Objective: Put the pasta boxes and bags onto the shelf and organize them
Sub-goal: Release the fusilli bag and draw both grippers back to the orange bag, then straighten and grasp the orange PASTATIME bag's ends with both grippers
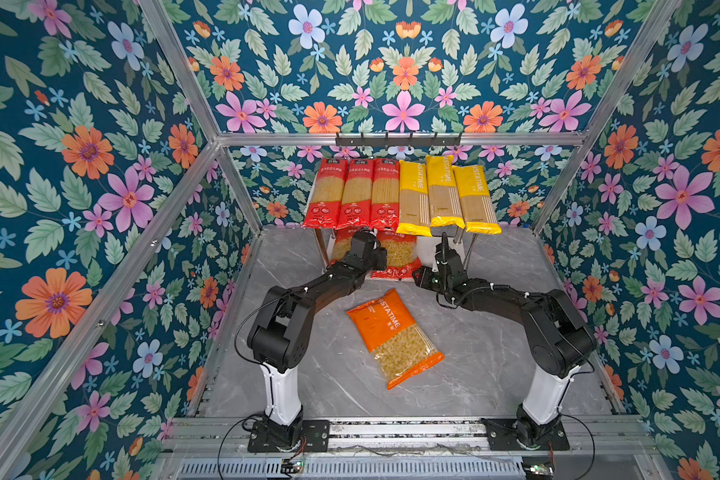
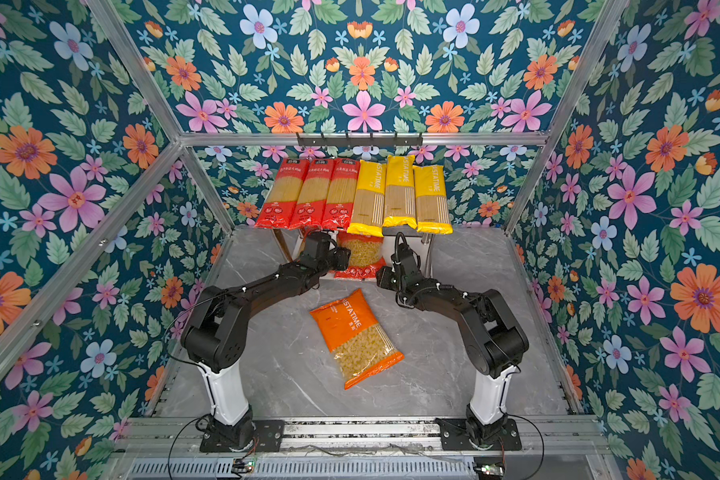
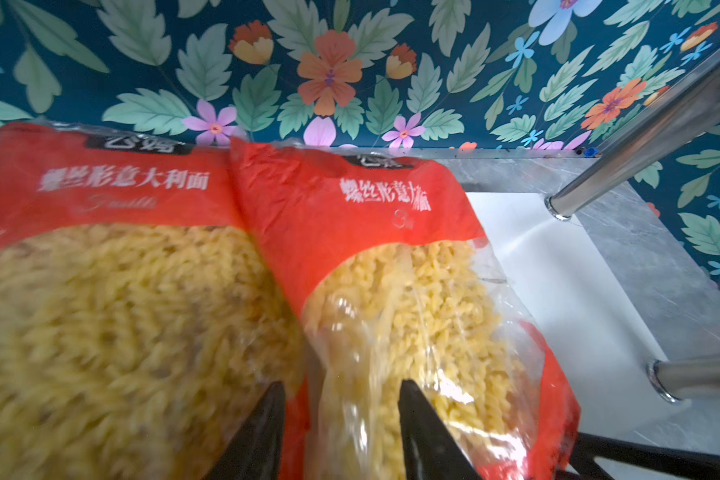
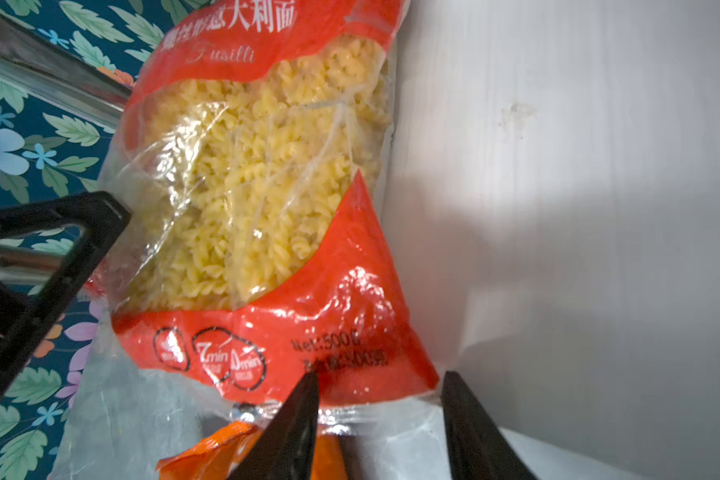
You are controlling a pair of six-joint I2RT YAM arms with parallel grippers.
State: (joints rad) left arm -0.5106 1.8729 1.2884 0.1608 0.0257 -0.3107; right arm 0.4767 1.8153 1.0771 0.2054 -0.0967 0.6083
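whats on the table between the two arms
The orange pasta bag lies flat on the marble table between the left arm and right arm, touching neither; both top views show it.

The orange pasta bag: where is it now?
In both top views the orange pasta bag lies on the table, central, in front of the shelf.

We count three red spaghetti packs [image 1: 356, 193] on the left of the shelf [image 3: 558, 270] top and three yellow spaghetti packs [image 1: 443, 195] on its right. Two red fusilli bags [image 3: 391, 216] lie on the lower board, and one orange short-pasta bag [image 1: 393, 336] lies nearer on the tabletop [image 1: 495, 353]: nine in all.
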